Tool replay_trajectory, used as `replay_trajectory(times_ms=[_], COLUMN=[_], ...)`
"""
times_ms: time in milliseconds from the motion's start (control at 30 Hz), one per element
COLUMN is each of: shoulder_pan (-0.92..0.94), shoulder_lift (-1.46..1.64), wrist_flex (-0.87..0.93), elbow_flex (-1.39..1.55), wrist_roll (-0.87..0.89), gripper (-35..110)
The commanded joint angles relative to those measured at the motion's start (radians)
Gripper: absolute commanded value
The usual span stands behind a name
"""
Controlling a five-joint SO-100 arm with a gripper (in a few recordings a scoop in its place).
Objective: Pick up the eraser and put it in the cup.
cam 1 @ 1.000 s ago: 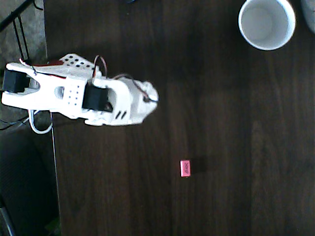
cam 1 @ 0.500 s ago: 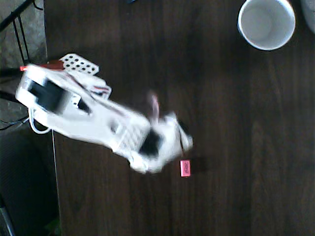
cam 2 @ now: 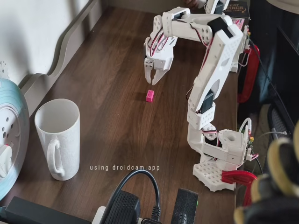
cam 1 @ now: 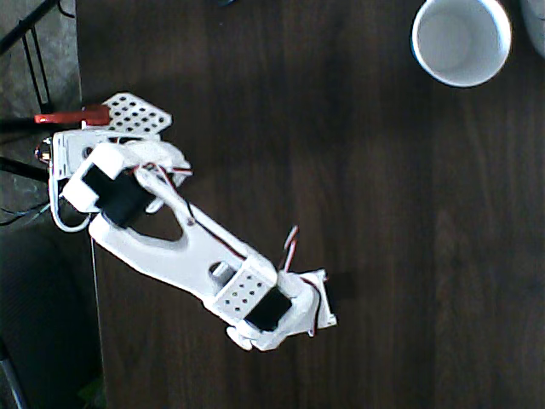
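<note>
Pincer (cam 2: 153,80) above eraser (cam 2: 150,95), bare counter (cam 2: 117,107) all round. Open run of dark wood to cup (cam 2: 57,138). Cup mouth unobstructed.

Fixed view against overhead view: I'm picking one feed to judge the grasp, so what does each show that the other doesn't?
The fixed view shows the eraser lying on the table just below the gripper, whose fingers are parted and held off the wood, plus the cup's handle. The overhead view hides the eraser beneath the gripper but looks straight into the cup, which holds nothing. Both show the arm reaching out over the dark table and the cup standing upright, well away from the gripper.
</note>
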Motion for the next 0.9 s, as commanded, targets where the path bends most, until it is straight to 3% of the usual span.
replay_trajectory(times_ms=[0, 200, 400, 867], shoulder_pan=[0.012, 0.011, 0.023, 0.000], shoulder_lift=[-0.020, -0.054, -0.086, -0.209], wrist_flex=[0.015, 0.067, 0.149, 0.133], elbow_flex=[-0.078, -0.114, -0.109, -0.155], wrist_roll=[0.005, -0.009, -0.018, 0.040], gripper=[9, 19, 18, 18])
